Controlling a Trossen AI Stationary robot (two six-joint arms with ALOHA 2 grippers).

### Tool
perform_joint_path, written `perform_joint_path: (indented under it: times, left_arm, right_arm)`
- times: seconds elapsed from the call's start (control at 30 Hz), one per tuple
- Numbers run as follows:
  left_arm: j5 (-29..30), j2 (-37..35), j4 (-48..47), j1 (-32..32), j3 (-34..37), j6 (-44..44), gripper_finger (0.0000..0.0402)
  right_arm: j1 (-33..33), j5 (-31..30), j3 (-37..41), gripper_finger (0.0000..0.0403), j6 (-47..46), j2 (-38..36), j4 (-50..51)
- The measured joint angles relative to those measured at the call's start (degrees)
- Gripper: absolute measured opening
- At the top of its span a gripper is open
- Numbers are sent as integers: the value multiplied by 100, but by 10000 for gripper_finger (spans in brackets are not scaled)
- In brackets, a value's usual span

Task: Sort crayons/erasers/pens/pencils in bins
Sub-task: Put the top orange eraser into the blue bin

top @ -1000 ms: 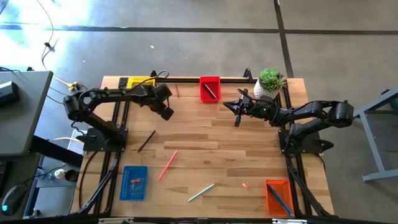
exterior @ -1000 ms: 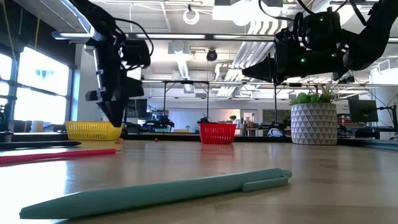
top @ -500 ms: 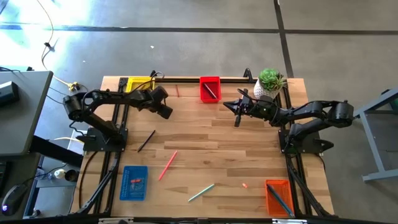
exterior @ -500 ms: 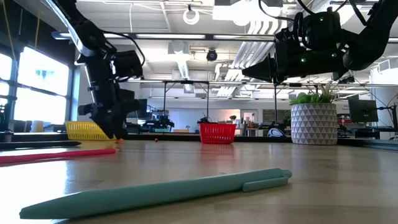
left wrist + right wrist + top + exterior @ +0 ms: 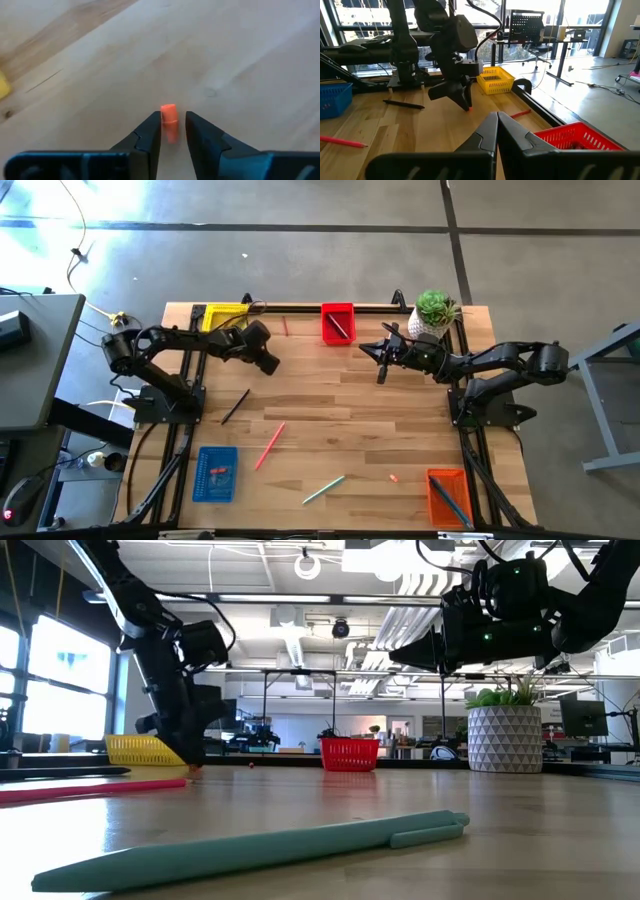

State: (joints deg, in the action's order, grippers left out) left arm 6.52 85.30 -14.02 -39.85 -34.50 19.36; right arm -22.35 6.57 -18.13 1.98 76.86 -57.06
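A small orange stub lies on the table near the yellow bin. My left gripper slants down over it, open, one finger on each side of the stub. The same gripper shows in the high view and the low view. My right gripper hangs level and shut above the table in front of the red bin, holding nothing. A black pen, a pink pencil, a teal pen and another orange bit lie loose. My left gripper comes from above, slanting down, with the stub lying flat on the table between its fingertips. One finger is close against the stub's side; I cannot tell whether it touches. A gap shows between the stub and the other finger.
The blue bin stands at the near left and the orange bin at the near right. A white plant pot stands at the far right. A thin red stick lies between the yellow and red bins.
My left gripper has come down toward the table beside the yellow bin and tipped a little, ending low over the orange stub. My right arm has kept still.
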Motion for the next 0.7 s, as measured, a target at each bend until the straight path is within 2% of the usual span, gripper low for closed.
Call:
perform_joint_path:
  times: [0.33, 0.7]
  left_arm:
    - [40, -2, 35, 137, -7, -307, 6]
    - [99, -2, -7, 139, -9, -543, 31]
  right_arm:
    - [0, 2, 0, 0, 2, 0, 0]
    - [0, 2, 0, 0, 1, 0, 0]
